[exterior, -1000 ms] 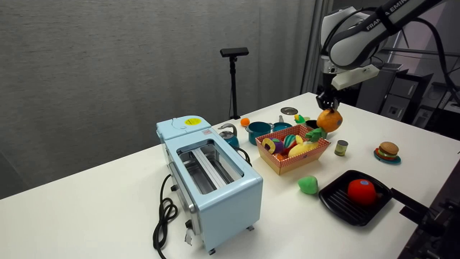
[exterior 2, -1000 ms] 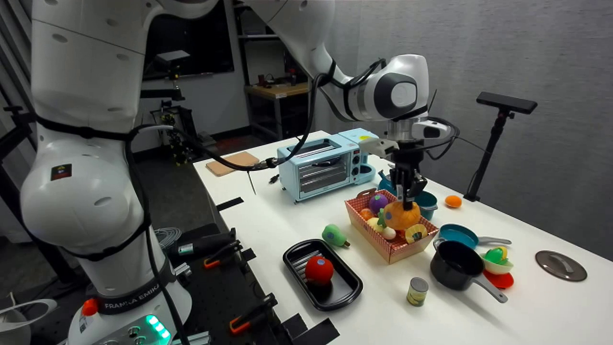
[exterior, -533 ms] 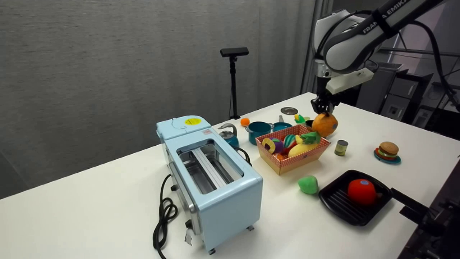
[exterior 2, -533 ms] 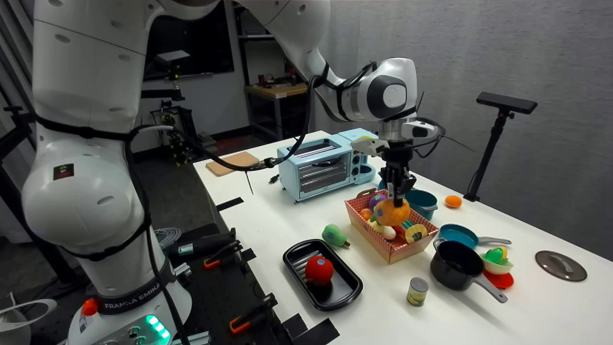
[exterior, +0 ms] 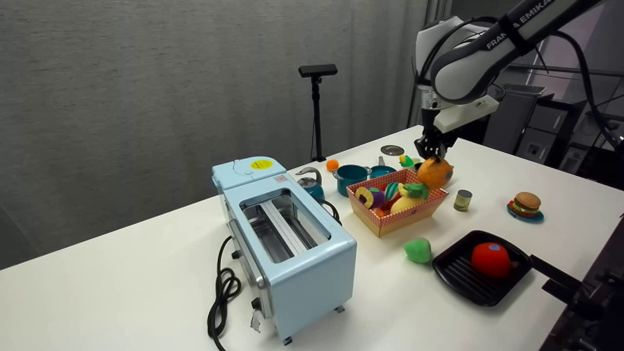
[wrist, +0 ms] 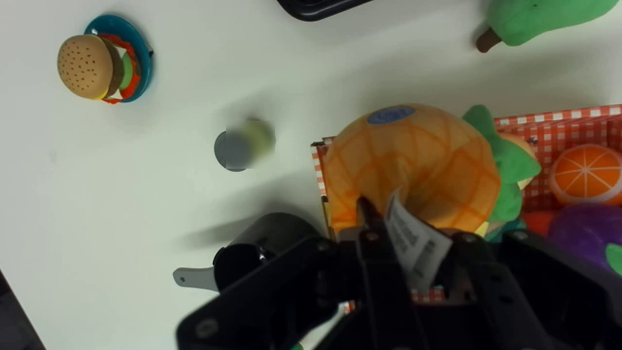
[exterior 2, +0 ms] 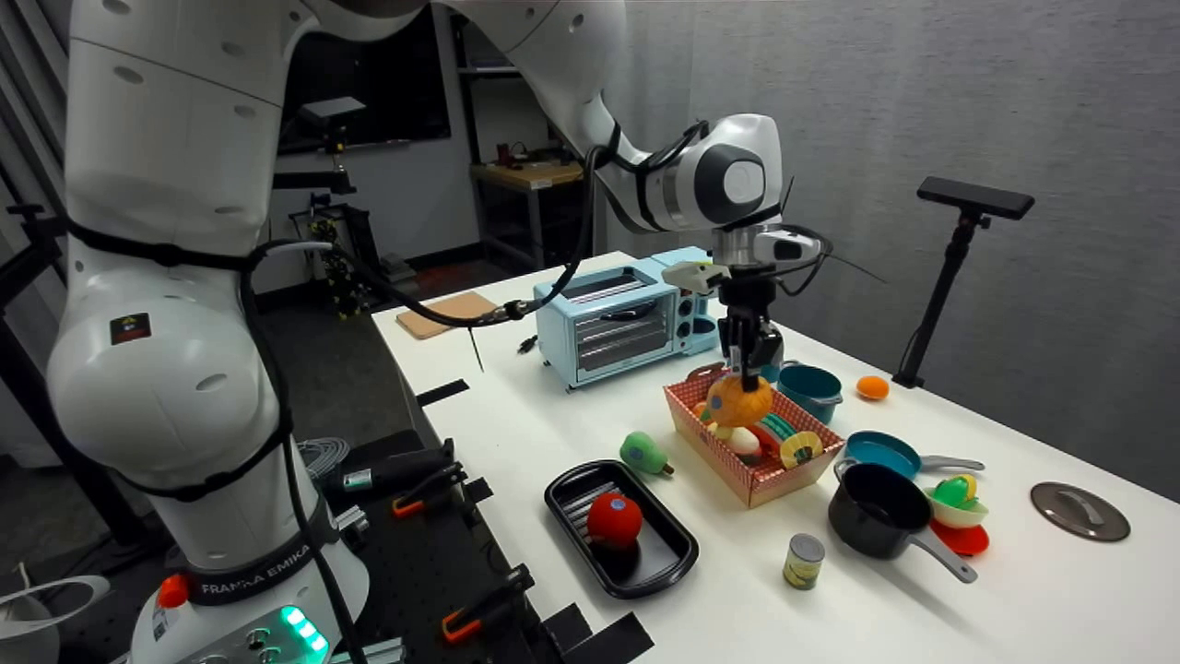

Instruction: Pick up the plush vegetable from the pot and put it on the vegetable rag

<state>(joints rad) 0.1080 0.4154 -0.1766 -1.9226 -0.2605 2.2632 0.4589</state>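
In the wrist view my gripper (wrist: pixel 412 221) hides part of the plush (wrist: pixel 413 150), the can (wrist: pixel 247 145) is blurred, and the top edge crops the pear (wrist: pixel 544 22) and tray (wrist: pixel 316 8).

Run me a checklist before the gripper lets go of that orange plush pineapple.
1. Gripper closed on the plush pineapple: ok.
2. Checked basket upright on the table: ok.
3. Basket free of other toys: not ok; a toy orange slice and toy plum lie inside.
4. Tin can apart from the basket: ok.
5. Pineapple lined up wholly within the rim: cannot tell; it hides part of that rim.
6. Gap beneath the pineapple: cannot tell.
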